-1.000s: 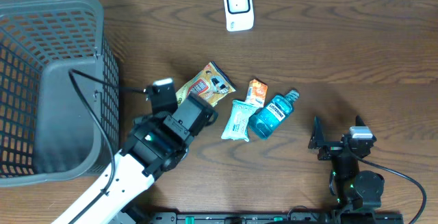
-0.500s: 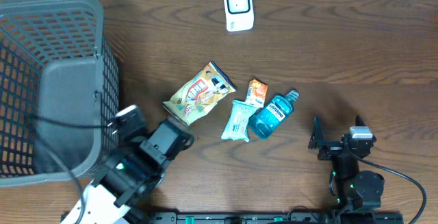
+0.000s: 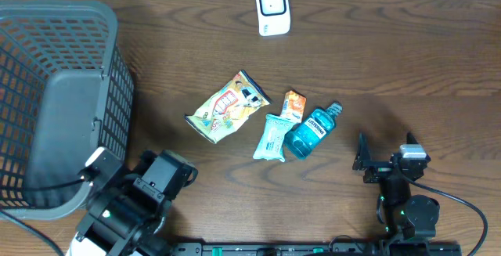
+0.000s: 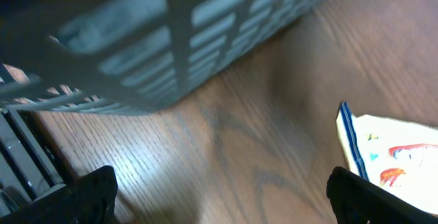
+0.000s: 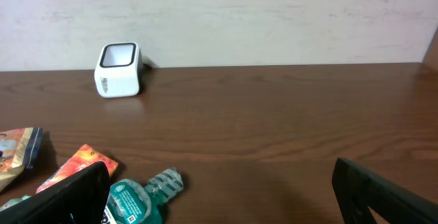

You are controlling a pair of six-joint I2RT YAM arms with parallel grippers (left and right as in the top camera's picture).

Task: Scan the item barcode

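The left fingers (image 4: 90,192) stood wide and empty at the near left of the worktop (image 3: 407,60), beside the grey basket (image 3: 47,91). The right fingers (image 5: 373,191) stood wide at the near right, holding nothing. The snack bag (image 3: 228,106), wipes pack (image 3: 273,137), orange packet (image 3: 293,105) and mouthwash bottle (image 3: 311,131) lay clustered mid-worktop, well apart from the white scanner (image 3: 273,9) at the far edge.

Overhead crops basket (image 3: 117,84) at left; left wrist view crops snack bag (image 4: 393,148).
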